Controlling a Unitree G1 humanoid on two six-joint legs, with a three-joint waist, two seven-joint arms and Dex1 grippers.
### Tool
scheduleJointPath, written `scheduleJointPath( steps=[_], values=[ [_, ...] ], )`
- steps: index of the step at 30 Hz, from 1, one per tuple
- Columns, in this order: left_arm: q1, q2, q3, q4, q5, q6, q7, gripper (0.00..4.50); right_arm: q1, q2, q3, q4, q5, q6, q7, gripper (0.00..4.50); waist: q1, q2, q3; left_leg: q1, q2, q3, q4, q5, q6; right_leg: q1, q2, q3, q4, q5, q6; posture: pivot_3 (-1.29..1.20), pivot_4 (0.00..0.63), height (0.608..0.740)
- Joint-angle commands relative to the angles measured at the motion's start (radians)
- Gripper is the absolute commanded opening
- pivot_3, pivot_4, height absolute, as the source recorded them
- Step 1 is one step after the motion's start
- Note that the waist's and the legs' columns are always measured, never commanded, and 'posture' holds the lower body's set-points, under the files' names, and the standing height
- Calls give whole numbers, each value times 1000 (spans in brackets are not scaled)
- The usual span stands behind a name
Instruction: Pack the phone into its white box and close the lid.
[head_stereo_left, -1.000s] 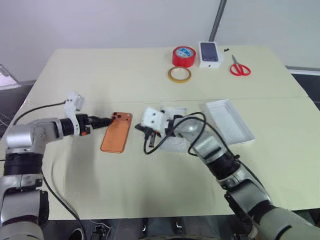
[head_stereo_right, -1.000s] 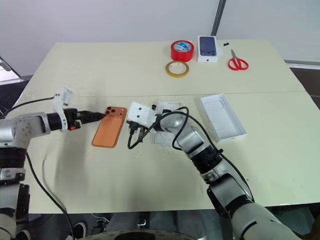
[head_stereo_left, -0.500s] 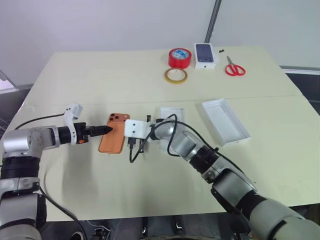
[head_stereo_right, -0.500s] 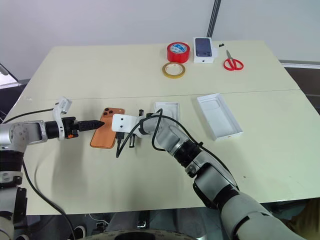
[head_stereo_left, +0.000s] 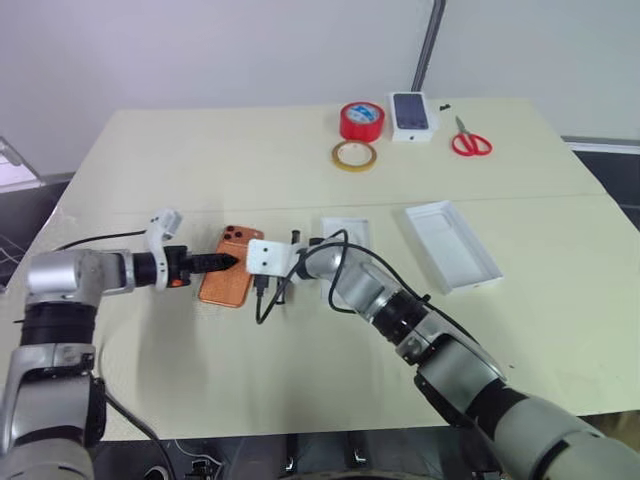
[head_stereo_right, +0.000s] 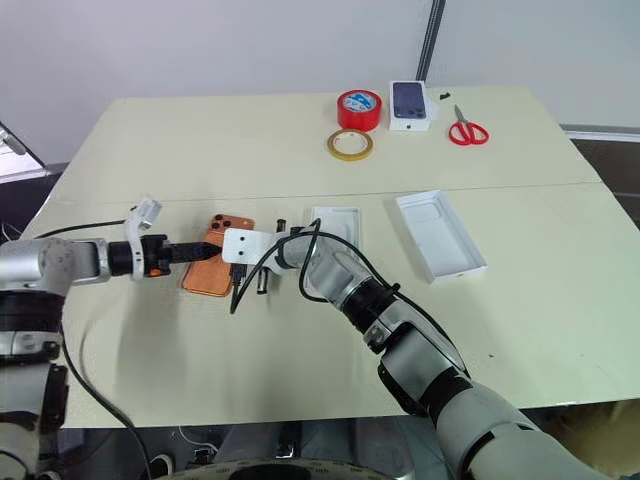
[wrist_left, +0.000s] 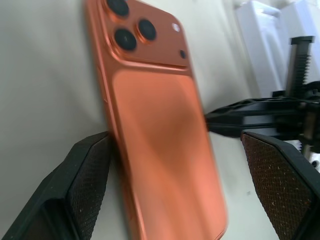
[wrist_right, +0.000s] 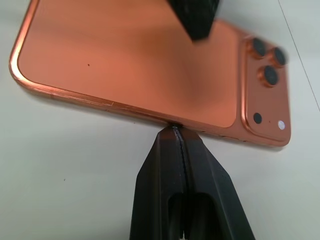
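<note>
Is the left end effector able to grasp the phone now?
Probably yes: the left end effector is open astride the phone, which lies flat on the table; the shut right end effector touches its long edge.

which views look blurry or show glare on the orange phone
Left wrist view: the phone is smeared along its lower half, with a soft sheen across its back, while the left tool pads stay textured and sharp. Right wrist view: the phone's camera lenses are soft, the shut right tool crisp. Left eye view: even lighting, no glare.
</note>
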Motion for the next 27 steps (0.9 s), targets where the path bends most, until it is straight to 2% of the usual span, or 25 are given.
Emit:
scheduleJointPath(
  steps=[1, 13, 16, 20, 27],
  values=[
    [7, -53, -23, 0, -38, 82, 4, 4252, 8, 2, 2, 7, -15, -4, 4, 11, 0, 0, 0, 0, 0, 0, 0, 0, 1, 0, 0, 0, 0, 0, 0, 0, 150, 740],
    [37, -3, 53, 43, -28, 49, 20, 4252, 17, -6, -2, 2, -20, -12, 5, 11, -10, 0, 0, 0, 0, 0, 0, 0, 0, 0, 0, 0, 0, 0, 0, 0, 150, 740],
    [52, 14, 59, 42, -37, 57, 15, 3391, 20, -6, 0, -3, -23, -12, 5, 0, -13, 0, 0, 0, 0, 0, -1, 0, 0, -1, 0, 0, 0, 0, 0, 0, 150, 740],
    [58, 29, 62, 41, -50, 60, 8, 1385, 23, -2, 6, -8, -24, -16, 10, 0, -12, 0, 0, -1, 0, 0, -2, 0, -1, -3, 0, 0, 0, 0, 0, 0, 150, 740],
    [65, 21, 71, 61, -57, 65, 5, 1385, 31, -5, 6, -21, -27, -16, 15, 0, -11, 0, 0, -2, 0, 0, -2, 0, -1, -4, 0, 0, 0, 0, 0, 0, 150, 740]
  ],
)
